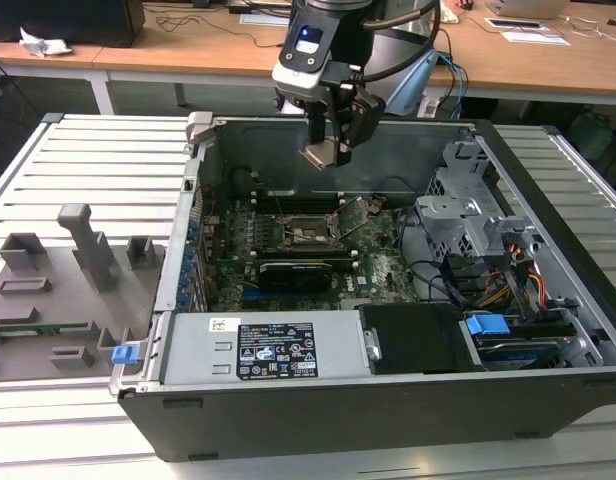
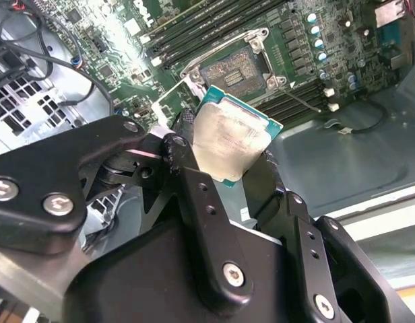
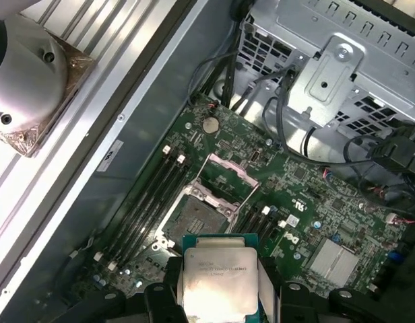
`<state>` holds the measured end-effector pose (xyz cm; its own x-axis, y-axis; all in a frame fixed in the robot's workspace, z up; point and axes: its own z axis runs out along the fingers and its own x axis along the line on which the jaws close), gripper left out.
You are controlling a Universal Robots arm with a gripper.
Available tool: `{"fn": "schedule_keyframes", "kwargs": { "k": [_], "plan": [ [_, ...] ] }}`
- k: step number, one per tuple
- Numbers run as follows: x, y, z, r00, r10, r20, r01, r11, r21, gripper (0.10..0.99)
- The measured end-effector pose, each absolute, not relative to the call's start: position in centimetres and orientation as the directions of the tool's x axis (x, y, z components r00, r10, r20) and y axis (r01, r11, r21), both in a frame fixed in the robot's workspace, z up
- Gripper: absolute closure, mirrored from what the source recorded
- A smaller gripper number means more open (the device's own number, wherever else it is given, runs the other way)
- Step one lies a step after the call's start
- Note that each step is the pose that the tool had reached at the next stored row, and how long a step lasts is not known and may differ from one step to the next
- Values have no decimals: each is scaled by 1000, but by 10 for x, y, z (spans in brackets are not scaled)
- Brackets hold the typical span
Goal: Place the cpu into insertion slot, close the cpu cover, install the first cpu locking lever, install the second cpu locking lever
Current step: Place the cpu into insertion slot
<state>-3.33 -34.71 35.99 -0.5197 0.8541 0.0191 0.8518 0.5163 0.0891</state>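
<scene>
my claw [image 2: 222, 153] was clamped on the cpu [image 3: 217, 282] — high over the insertion slot [image 3: 197, 219], which lay below it, cpu cover [image 3: 226, 176] open. i judged the chip needed squaring to the socket, level — no forcing.

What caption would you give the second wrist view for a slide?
Pincer holding the cpu above the uncovered insertion slot.

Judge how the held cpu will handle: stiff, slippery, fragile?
Probably stiff: the cpu sits flat and unbent in the gripper. Likely slippery, with a smooth metal face and thin gripped edges. Perhaps fragile if dropped: it hangs in the air, apart from the insertion slot.
</scene>
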Motion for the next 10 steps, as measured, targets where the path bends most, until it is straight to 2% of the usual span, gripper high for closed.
{"fn": "schedule_keyframes", "kwargs": {
  "k": [10],
  "plan": [
    [-33,-347,358,-482,876,19,873,479,89,553]
  ]
}}
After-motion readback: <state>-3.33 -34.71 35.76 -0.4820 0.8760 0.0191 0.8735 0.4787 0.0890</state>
